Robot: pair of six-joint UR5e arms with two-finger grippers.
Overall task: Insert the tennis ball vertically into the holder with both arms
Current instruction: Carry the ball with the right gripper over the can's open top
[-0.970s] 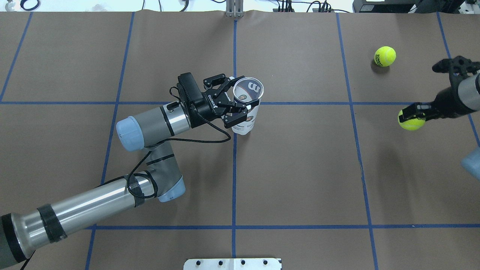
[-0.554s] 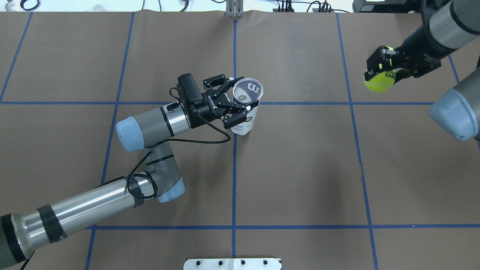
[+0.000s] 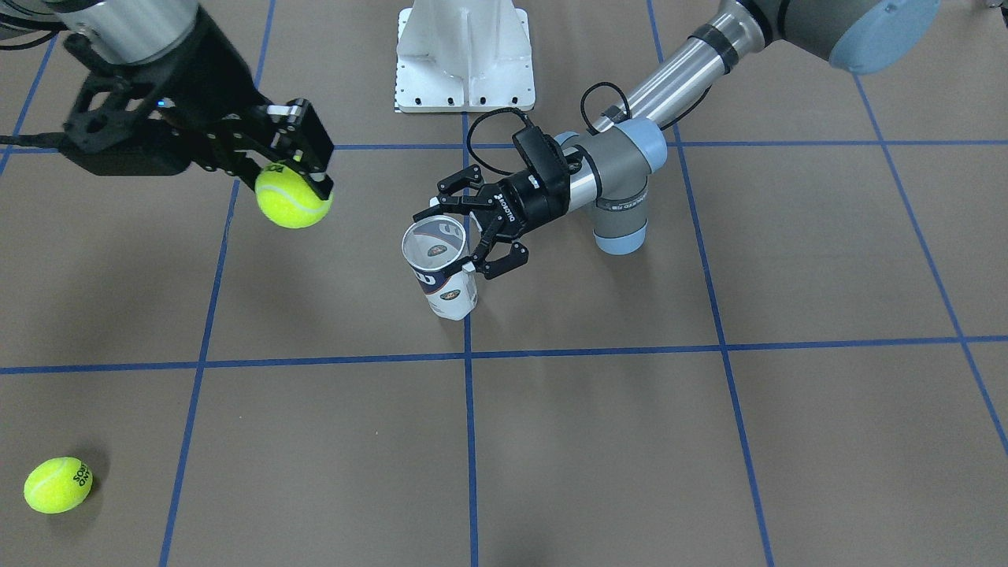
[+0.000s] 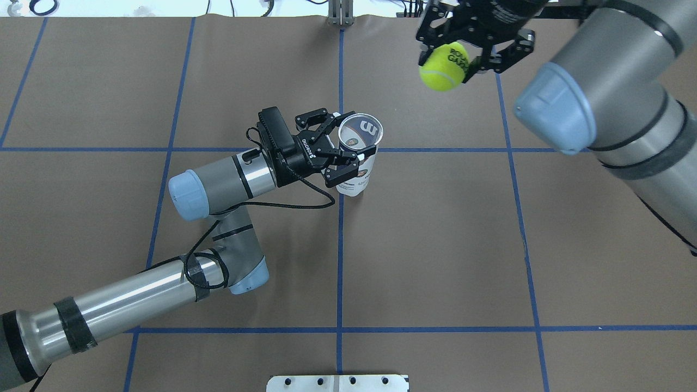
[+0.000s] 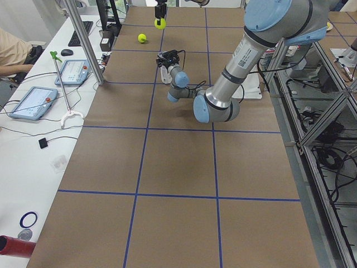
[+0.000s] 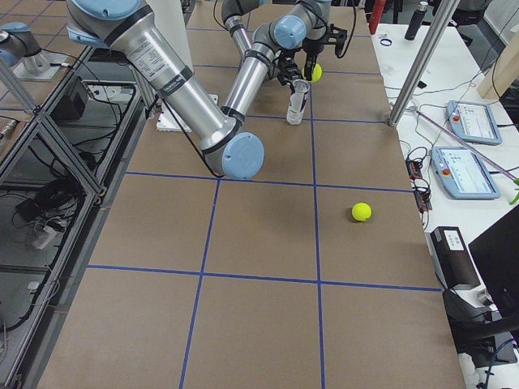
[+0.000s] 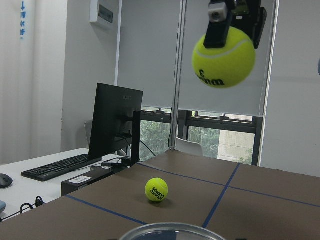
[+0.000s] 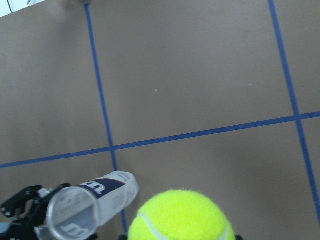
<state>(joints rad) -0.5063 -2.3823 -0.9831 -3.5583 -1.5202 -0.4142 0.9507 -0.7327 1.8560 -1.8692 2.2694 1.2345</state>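
The left gripper (image 4: 342, 144) was seen pinched around the upper part of the holder (image 4: 364, 169), one finger set behind the rim and the other pressed on the near side of the wall. The holder was stood upright on the brown table (image 4: 435, 245), its long axis vertical, its base placed just beside a crossing of the blue tape lines (image 4: 435, 149) and its open mouth turned straight up; the label with the white "W" was shown through the clear wall. The right gripper (image 4: 449, 54) was closed on a tennis ball (image 4: 442, 68), which was clamped between the two fingers and hung below them in the air. That ball was held well apart from the holder, off to the robot's right and toward the far edge of the table, and, in the left wrist view, well above the level of the rim (image 7: 172, 231). A second tennis ball (image 3: 57, 485) was left lying on the table, far out to the robot's right, touched by neither gripper. The white pedestal base (image 3: 465, 55) was seen at the robot's edge of the table.
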